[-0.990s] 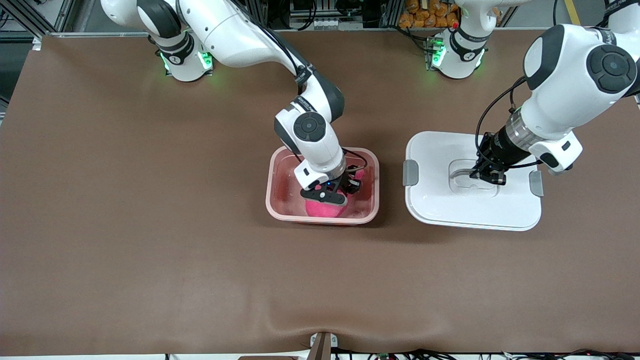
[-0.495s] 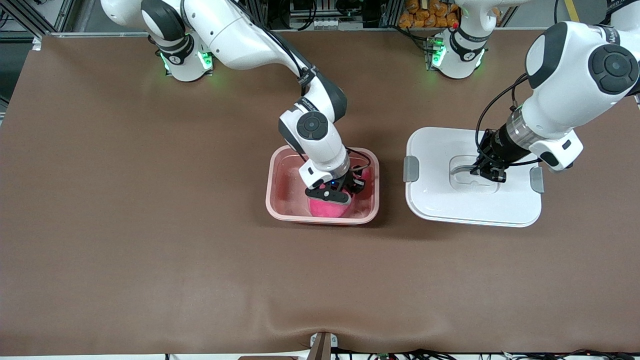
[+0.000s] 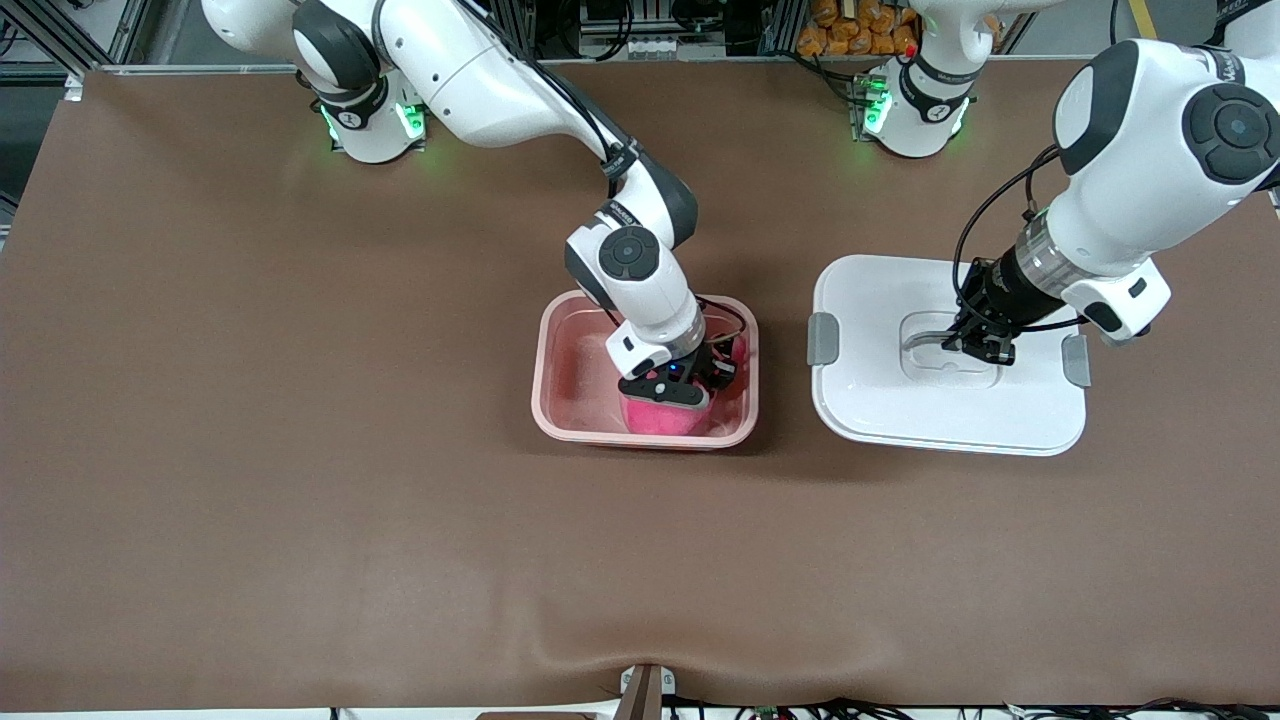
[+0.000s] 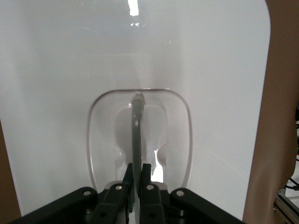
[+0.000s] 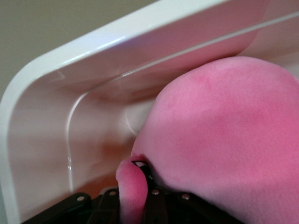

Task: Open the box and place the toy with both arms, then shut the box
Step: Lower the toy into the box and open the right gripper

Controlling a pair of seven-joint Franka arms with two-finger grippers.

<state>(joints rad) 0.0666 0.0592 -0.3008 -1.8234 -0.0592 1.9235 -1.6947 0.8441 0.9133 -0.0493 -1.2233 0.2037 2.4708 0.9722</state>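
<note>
Two grips live at once. Right gripper (image 3: 672, 388) is down in the open box (image 3: 560, 400), pinched on an ear of the toy (image 5: 224, 135), toy low inside against the wall nearest the front camera. Left gripper (image 3: 985, 345) is clamped on the handle (image 4: 136, 135) of the lid (image 3: 870, 400), beside the box toward the left arm's end. Risks: plush snagging on the fingers at release and lifting out; lid swinging on its thin handle, landing crooked.

We see a brown table covering (image 3: 300, 480) spanning the work surface, with a slight wrinkle at its near edge. We note orange objects (image 3: 850, 25) and a metal frame (image 3: 60, 40) past its top edge.
</note>
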